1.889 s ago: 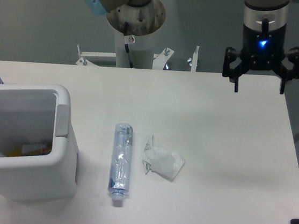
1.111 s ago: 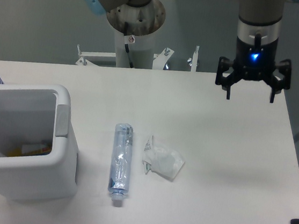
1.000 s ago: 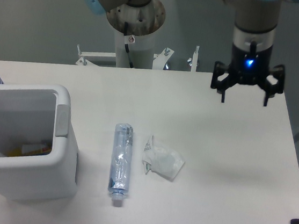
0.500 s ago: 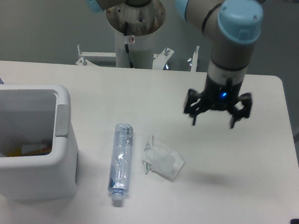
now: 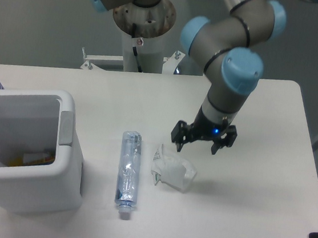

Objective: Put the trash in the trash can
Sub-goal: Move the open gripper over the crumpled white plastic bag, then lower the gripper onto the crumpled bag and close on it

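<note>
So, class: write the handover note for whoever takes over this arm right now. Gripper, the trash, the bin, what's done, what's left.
Gripper: open, empty, hanging just above and right of the wrapper.
Wrapper: on the table, not gripped.
Bottle: lying flat left of the wrapper, cap end toward the camera.
Bin: at the left edge, with something yellow already inside.
Done: neither piece binned.
Left: grasp and bin the wrapper, probably first, then the bottle.

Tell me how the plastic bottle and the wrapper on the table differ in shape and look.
The bottle is long, flattened and bluish clear; the wrapper is a short, crumpled, whitish lump. The bottle lies nearer the trash can; the wrapper lies nearer the open hand. Both rest loose on the table, outside the can.
</note>
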Tool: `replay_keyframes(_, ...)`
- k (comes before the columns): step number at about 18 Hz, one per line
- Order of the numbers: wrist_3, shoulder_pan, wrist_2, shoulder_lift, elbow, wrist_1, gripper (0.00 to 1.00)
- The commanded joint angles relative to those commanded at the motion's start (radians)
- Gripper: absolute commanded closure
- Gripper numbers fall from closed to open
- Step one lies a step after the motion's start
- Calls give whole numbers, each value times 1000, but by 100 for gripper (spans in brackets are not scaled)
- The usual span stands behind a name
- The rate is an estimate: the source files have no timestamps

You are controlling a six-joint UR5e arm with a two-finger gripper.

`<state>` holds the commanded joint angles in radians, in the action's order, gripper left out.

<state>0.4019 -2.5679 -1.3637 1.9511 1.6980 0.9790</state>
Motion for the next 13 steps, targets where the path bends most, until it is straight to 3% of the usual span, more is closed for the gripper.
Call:
replay_keyframes(5,-69,26,-5,52,54,-201,0)
replay_keyframes(11,-92,44,-43,88,45,-206,3)
replay_keyframes(13,-94,52,-49,88,49,-204,25)
